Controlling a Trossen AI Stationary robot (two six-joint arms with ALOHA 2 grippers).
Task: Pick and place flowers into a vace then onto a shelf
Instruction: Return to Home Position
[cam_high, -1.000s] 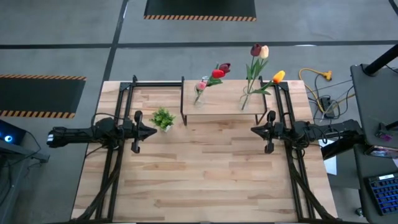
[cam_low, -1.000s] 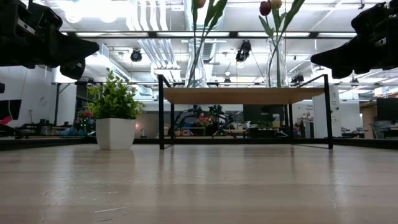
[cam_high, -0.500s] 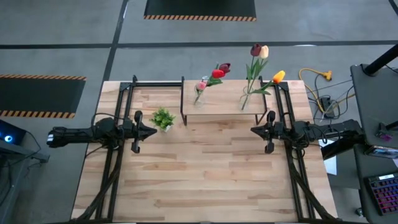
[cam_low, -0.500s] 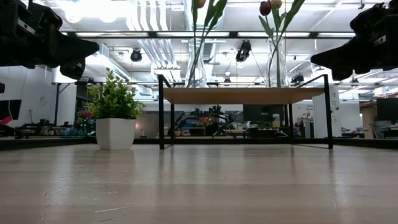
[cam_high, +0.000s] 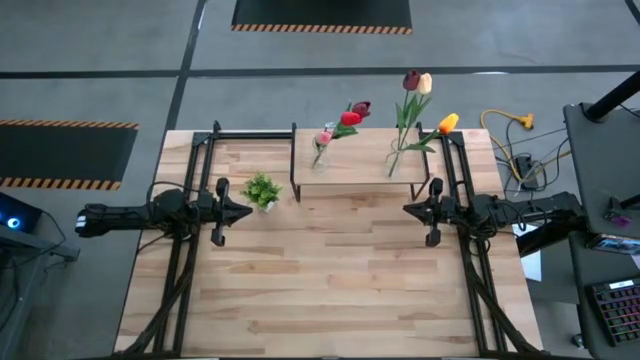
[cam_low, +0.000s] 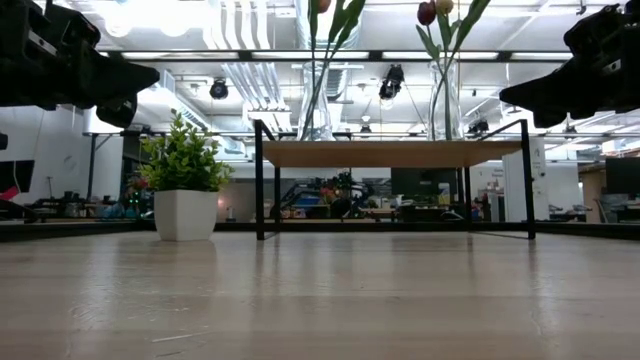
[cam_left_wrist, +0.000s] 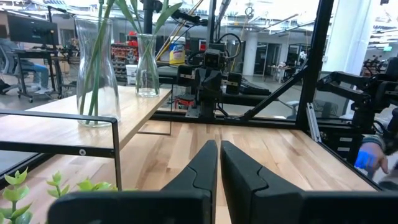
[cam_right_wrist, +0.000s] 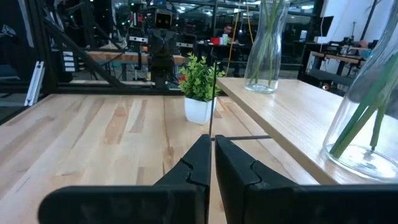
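**Two vases of tulips on the shelf, arms parked at either side**

At the far edge of the table (cam_high: 330, 290) the low wooden shelf (cam_high: 355, 172) on its black legs carries two clear glass vases, well apart from each other. The vase on the left arm's side (cam_high: 319, 152) holds tulips (cam_high: 349, 118) with pink, red and dark maroon heads that lean over toward the middle of the shelf. The vase on the right arm's side (cam_high: 394, 162) holds three more, a maroon and a peach head standing tall and a yellow-orange one drooping out toward the right arm. Both vases stand upright on the board.

A small potted plant (cam_high: 262, 190) in a white pot sits on the table just beside the shelf's left end.

The left gripper (cam_high: 245, 211) hangs above the table near that plant, pointing inward, its fingers pressed nearly together with nothing between them. The right gripper (cam_high: 407, 209) faces it from across the table, near the shelf's right front leg, its fingers likewise closed on nothing.
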